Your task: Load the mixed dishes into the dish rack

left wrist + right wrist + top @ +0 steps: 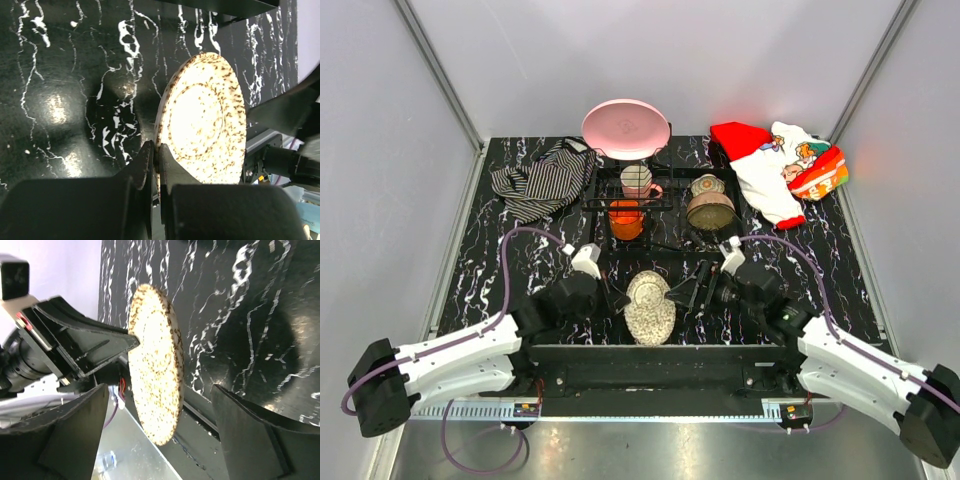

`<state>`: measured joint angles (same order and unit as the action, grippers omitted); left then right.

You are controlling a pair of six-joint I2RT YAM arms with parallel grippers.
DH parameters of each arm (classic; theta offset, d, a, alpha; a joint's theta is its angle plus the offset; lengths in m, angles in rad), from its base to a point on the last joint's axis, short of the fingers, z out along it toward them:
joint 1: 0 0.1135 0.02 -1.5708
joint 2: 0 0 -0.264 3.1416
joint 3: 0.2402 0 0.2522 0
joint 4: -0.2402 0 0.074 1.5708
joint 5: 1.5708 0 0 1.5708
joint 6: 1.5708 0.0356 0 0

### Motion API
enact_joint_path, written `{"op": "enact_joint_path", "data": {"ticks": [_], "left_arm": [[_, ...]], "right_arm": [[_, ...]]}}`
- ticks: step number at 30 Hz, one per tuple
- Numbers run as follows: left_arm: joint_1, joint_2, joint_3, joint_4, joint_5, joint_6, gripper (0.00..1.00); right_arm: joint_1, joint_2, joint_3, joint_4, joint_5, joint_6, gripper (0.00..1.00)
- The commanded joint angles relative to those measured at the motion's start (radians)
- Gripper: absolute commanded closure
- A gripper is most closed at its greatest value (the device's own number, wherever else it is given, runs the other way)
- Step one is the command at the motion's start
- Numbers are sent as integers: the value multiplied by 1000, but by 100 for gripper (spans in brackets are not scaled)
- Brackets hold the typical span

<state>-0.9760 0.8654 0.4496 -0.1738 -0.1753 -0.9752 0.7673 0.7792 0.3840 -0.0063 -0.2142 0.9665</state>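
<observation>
1. The tan-gold speckled round plate is held on edge near the arms' bases, its rim clamped by the left gripper.
2. The right gripper gapes wide around it, touching nothing.
3. Likely a handover or carry. Next, slot the plate upright in the black wire dish rack, beside the pink round plate.
4. The black white-veined tabletop sits between pale grey walls.

The left gripper is clamped on the left rim of the tan-gold patterned plate. The right gripper is held just right of it, jaws spread wide.
</observation>
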Motion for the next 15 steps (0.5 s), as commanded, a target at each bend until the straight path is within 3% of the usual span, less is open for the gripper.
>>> {"op": "enact_joint_path", "data": {"ticks": [1, 5, 9, 15], "left_arm": [[-7, -26, 70, 94, 19, -3, 100], [-6, -35, 77, 94, 19, -2, 100], [-7, -26, 89, 97, 19, 0, 100], [-6, -22, 95, 103, 19, 0, 100]], "right_arm": [[32, 44, -13, 144, -48, 35, 15], [50, 84, -17, 183, -51, 43, 23], [58, 95, -25, 212, -53, 60, 42], [63, 97, -42, 244, -60, 78, 58]]}}
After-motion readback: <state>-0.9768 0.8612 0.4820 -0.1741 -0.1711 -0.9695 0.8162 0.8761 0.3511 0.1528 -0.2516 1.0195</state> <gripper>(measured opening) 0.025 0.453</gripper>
